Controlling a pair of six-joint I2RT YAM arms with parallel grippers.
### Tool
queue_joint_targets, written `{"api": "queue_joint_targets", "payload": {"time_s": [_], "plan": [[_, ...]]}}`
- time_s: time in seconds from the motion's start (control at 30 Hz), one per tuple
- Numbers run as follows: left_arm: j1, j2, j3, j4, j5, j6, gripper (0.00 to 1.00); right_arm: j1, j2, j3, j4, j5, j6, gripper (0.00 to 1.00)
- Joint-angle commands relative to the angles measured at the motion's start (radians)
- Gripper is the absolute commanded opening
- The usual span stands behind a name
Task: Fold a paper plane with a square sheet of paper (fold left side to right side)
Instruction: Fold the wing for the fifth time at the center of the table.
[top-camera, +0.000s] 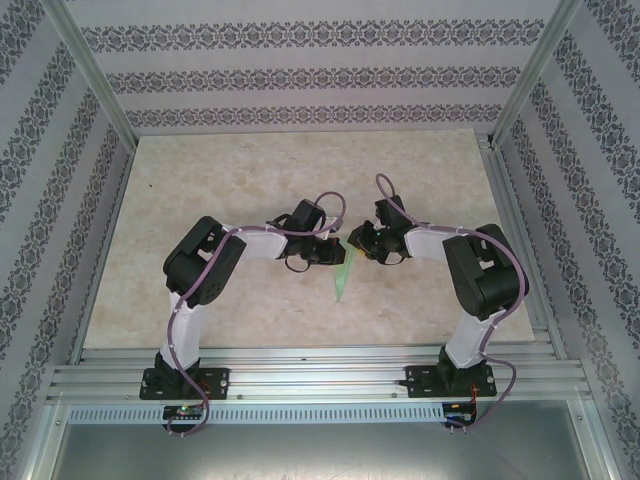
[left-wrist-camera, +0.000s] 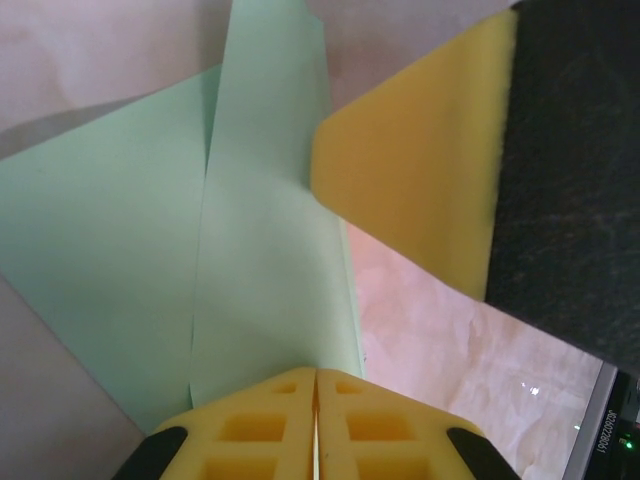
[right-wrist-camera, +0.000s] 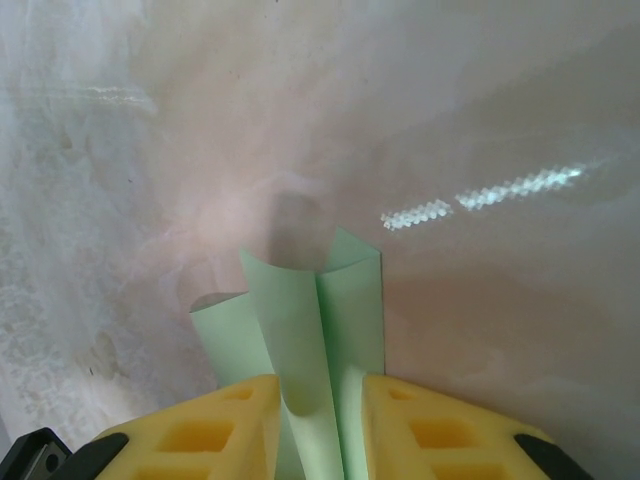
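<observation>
At the middle of the tabletop (top-camera: 200, 180) the two arms meet nose to nose. A slim green paper plane (top-camera: 342, 282) runs out from between them, pointing toward the near edge. It is already narrow and creased lengthwise, so the earlier folds look done. The step in hand seems to be the last one, bringing the left side over onto the right along the centre crease.

The left hand (left-wrist-camera: 315, 430) has its yellow pads pressed flat together, and the paper lies beneath them, so it is not pinching the plane. From its camera two green flaps fan away, one broad and low on the left and one standing up along the middle. A yellow pad (left-wrist-camera: 410, 190) of the other arm touches the edge of the upright flap.

The right hand (right-wrist-camera: 320, 430) is narrow, with the folded layers standing loosely in the gap between its pads. Whether those pads actually press the paper I cannot tell from this angle.

The next move likely calls for one hand to anchor the crease while the other sweeps the left flap across and presses it down. The sheet is thin, so a tug could tear it or skew the fold.
</observation>
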Motion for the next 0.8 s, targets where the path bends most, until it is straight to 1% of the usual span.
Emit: {"api": "queue_joint_targets", "payload": {"time_s": [0.0, 0.3, 0.4, 0.57, 0.77], "plan": [[-0.042, 0.079, -0.003, -0.014, -0.016, 0.034, 0.11, 0.011, 0.027, 0.016, -0.031, 0.003, -0.030, 0.27], [-0.043, 0.070, -0.004, -0.012, -0.018, 0.032, 0.12, 0.020, 0.050, 0.029, -0.082, 0.021, -0.071, 0.19], [-0.042, 0.058, -0.003, -0.017, -0.018, 0.033, 0.13, 0.019, 0.058, 0.034, -0.091, 0.024, -0.076, 0.18], [-0.042, -0.007, -0.005, -0.038, -0.023, 0.035, 0.18, 0.021, 0.066, 0.039, -0.101, 0.029, -0.082, 0.18], [-0.042, -0.122, -0.007, -0.087, -0.037, 0.044, 0.23, 0.021, 0.075, 0.045, -0.115, 0.034, -0.086, 0.18]]}}
